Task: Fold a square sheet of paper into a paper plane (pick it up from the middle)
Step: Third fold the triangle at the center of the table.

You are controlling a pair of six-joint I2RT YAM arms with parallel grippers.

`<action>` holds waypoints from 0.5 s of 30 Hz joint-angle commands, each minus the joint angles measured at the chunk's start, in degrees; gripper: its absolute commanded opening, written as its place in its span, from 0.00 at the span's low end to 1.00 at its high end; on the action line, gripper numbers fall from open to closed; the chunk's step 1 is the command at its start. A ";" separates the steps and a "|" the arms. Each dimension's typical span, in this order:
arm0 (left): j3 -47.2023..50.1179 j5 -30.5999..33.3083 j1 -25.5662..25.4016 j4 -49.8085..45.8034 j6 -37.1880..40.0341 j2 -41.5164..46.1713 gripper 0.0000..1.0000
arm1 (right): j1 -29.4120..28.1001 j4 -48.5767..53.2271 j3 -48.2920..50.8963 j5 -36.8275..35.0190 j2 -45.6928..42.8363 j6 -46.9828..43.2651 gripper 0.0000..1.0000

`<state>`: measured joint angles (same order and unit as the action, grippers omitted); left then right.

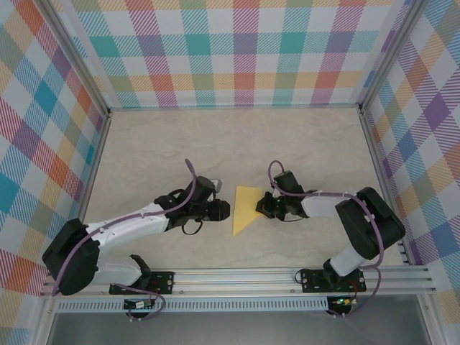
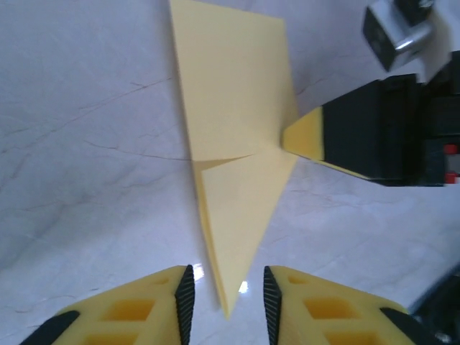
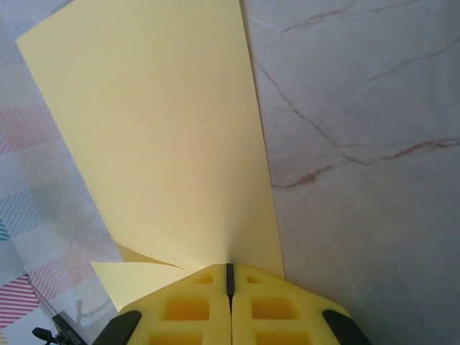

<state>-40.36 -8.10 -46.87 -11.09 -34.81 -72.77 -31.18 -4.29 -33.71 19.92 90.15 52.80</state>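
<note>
On the left side of the table (image 1: 165,144), the left claw (image 1: 226,210) has its fingers a little way apart, and the pointed tip of the yellow paper (image 1: 246,207) lies on the table beyond them, not pinched. The paper is folded into a pointed shape in the middle, between the two arms, and the right claw (image 1: 266,207) is shut tight on its right edge. I think a fold is half done, so next the left claw should carefully take the tip while the right one holds the paper steady.
</note>
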 commanded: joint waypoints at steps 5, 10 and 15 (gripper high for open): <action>0.40 -10.07 -2.15 11.13 -7.60 -7.25 0.19 | -0.64 2.61 0.16 -2.34 0.07 1.43 0.06; -0.57 -12.28 -3.18 17.11 -9.67 -16.00 0.18 | -0.67 3.48 -0.03 -2.43 -0.79 0.93 0.07; -0.65 -9.23 -3.49 15.16 -8.89 -19.50 0.16 | -0.68 4.26 -0.93 -0.90 -2.08 -0.47 0.09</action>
<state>-40.23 -17.93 -49.54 3.22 -43.44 -91.55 -31.57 -2.94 -33.74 18.90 89.41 53.45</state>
